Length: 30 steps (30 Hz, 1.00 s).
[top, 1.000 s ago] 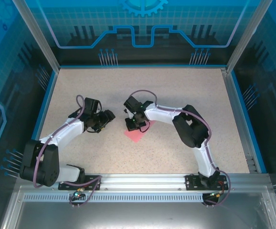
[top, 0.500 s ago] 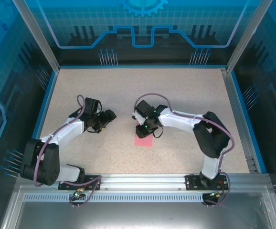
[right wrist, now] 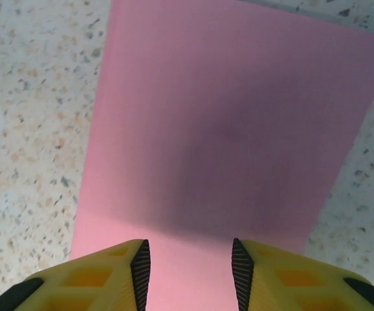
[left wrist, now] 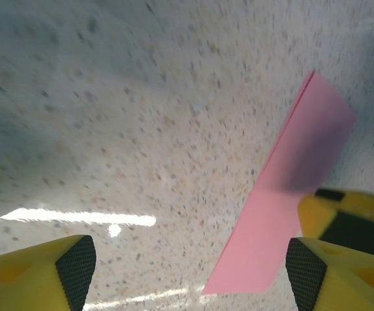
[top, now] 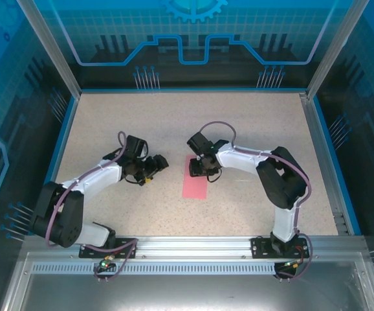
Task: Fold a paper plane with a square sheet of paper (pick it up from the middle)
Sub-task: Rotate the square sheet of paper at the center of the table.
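- While the square sheet of paper (top: 195, 184) is lying folded flat on the counter (top: 239, 123), the right hand (right wrist: 187, 254) is hovering over it, fingers slightly parted.
- The left hand (left wrist: 188, 260) is moving toward it, spread wide, gripping nothing.

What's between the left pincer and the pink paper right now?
Just bare speckled table separates the left pincer from the pink paper, as the top view shows.

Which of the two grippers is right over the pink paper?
The right gripper, poised over the paper's far end; the left gripper is beside it, over bare table.
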Each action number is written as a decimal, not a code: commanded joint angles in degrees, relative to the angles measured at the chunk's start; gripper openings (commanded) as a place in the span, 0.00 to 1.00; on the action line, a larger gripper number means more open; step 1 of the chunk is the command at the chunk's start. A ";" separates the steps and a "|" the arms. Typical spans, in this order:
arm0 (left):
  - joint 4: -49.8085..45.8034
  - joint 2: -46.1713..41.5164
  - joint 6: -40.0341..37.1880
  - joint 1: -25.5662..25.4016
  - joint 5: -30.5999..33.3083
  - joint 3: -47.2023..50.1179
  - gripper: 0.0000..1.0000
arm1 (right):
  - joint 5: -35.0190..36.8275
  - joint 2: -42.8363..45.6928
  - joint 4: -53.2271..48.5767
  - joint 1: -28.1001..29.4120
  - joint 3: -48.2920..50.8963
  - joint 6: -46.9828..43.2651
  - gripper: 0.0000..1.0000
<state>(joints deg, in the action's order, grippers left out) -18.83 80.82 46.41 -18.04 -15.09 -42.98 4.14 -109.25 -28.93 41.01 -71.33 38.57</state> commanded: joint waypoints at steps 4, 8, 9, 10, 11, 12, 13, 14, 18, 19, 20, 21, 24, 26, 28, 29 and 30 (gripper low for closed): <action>2.16 4.21 1.38 -5.29 -4.17 -0.96 0.79 | -1.39 -2.96 -0.21 -2.81 -5.28 0.10 0.41; 4.15 6.02 2.95 -7.53 -5.56 -0.70 0.78 | -2.52 -3.95 0.62 -4.33 -5.19 0.61 0.41; 4.15 6.39 3.20 -8.06 -5.66 -0.74 0.77 | -2.94 -4.27 0.87 -4.61 -5.05 0.64 0.41; 4.23 6.68 3.54 -8.57 -5.61 -0.73 0.77 | -3.34 -4.72 0.90 -4.97 -4.89 0.76 0.41; 4.28 6.93 3.88 -9.09 -5.65 -0.67 0.77 | -3.50 -5.12 0.89 -5.20 -4.83 0.85 0.40; 4.41 7.19 4.32 -9.57 -5.71 -0.60 0.76 | -3.69 -5.58 0.81 -5.41 -4.65 0.90 0.40; 4.49 7.26 4.57 -10.08 -5.82 -0.51 0.77 | -3.70 -6.03 0.80 -5.78 -4.37 1.03 0.40; 4.57 7.42 4.81 -10.44 -5.91 -0.52 0.76 | -3.78 -6.28 0.93 -5.94 -4.09 1.23 0.40; 4.85 7.96 6.17 -12.25 -6.54 -0.36 0.77 | -4.89 -7.02 1.88 -6.93 -2.23 2.25 0.40; 4.90 8.12 6.53 -12.79 -6.78 -0.45 0.77 | -5.33 -7.12 2.35 -7.16 -1.53 2.54 0.40; 4.88 8.34 6.67 -13.25 -6.79 -0.58 0.77 | -5.62 -7.19 2.71 -7.39 -1.03 2.77 0.40; 4.63 8.58 6.86 -13.67 -6.75 -0.81 0.77 | -6.17 -7.46 2.96 -7.69 -0.51 2.85 0.40; 4.15 9.34 7.42 -14.75 -6.53 -1.20 0.77 | -7.67 -8.08 3.47 -8.55 0.60 3.33 0.39; 3.86 10.08 7.73 -15.47 -6.45 -1.79 0.77 | -8.50 -8.35 3.96 -9.08 1.45 3.51 0.39; 3.59 10.89 7.87 -16.15 -6.27 -2.64 0.77 | -9.34 -8.54 4.55 -9.67 2.17 3.66 0.39; 3.35 11.31 7.91 -16.46 -6.20 -3.06 0.77 | -9.69 -8.61 4.79 -9.94 2.46 3.74 0.38; 3.04 11.76 7.97 -16.86 -5.96 -3.66 0.77 | -10.22 -8.71 5.08 -10.20 2.92 3.84 0.38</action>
<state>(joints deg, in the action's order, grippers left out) -14.72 90.94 52.95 -33.34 -19.97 -44.51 -5.80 -113.36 -23.49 32.05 -72.25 41.41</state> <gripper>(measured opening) 0.767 0.382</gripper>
